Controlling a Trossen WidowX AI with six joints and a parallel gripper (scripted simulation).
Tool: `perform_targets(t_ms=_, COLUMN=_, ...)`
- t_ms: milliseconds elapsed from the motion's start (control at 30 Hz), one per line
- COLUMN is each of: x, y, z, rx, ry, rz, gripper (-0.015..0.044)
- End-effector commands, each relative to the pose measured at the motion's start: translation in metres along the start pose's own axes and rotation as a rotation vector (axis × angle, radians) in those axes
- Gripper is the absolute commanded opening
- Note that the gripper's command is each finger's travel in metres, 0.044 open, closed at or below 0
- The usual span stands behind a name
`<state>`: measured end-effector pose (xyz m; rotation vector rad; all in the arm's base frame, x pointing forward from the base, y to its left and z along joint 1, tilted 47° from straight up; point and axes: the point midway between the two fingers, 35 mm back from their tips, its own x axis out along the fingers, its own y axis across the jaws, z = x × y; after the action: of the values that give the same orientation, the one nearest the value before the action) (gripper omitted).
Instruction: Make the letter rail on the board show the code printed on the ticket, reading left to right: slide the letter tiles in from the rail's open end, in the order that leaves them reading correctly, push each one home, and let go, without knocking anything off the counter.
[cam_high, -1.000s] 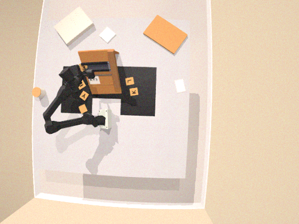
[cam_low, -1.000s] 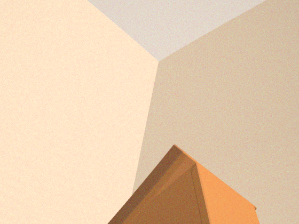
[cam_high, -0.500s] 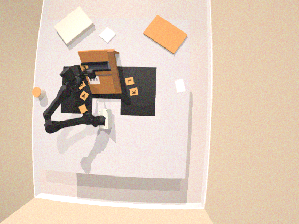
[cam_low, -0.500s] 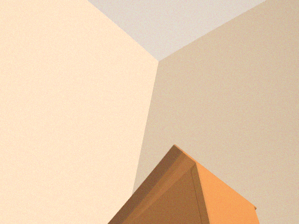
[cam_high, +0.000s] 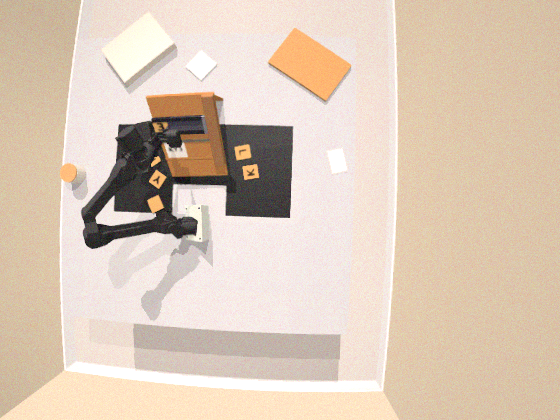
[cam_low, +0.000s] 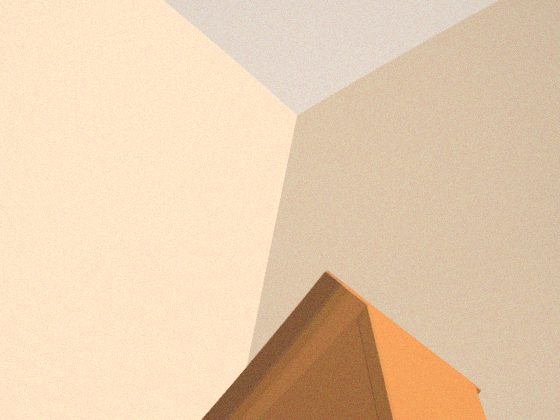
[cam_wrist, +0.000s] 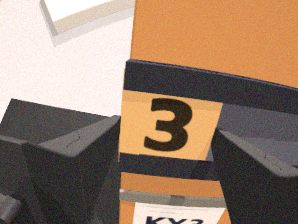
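The gripper (cam_high: 161, 131) (cam_wrist: 169, 125) is shut on the 3 tile (cam_high: 159, 126) (cam_wrist: 155, 142). The tile sits between the walls of the dark rail (cam_high: 192, 117) (cam_wrist: 200, 80), its left edge about level with the rail's left end. The rail shows bare to its right. The ticket (cam_high: 179, 151) (cam_wrist: 150, 212) below the rail seems to read KY3, its lower part cut off in the wrist view. On the black mat (cam_high: 272, 195) lie the K tile (cam_high: 250, 172), the L tile (cam_high: 242, 152), the Y tile (cam_high: 157, 179), a tile with no readable letter (cam_high: 155, 204) and a mostly hidden tile (cam_high: 155, 161).
The orange-brown board (cam_high: 175, 105) (cam_low: 425, 370) (cam_wrist: 215, 40) leans up under the rail. A cream block (cam_high: 139, 47), a white square (cam_high: 201, 65) and an orange slab (cam_high: 310, 64) lie beyond it. An orange-topped cylinder (cam_high: 69, 173) stands near the counter's left edge. A white card (cam_high: 337, 161) lies right.
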<state>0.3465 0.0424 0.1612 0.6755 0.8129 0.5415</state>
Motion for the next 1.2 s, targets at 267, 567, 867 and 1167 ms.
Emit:
perform_targets(t_ms=267, x=0.002, y=-0.011, z=-0.001, rx=0.0, ry=0.005, rz=0.003, gripper=0.0)
perform_targets(t_ms=567, x=0.002, y=-0.017, z=-0.003, rx=0.0, ry=0.005, rz=0.002, gripper=0.0)
perform_targets(t_ms=867, x=0.003, y=-0.023, z=-0.003, rx=0.0, ry=0.005, rz=0.002, gripper=0.0)
perform_targets(t_ms=1167, x=0.003, y=-0.031, z=-0.004, rx=0.0, ry=0.005, rz=0.002, gripper=0.0)
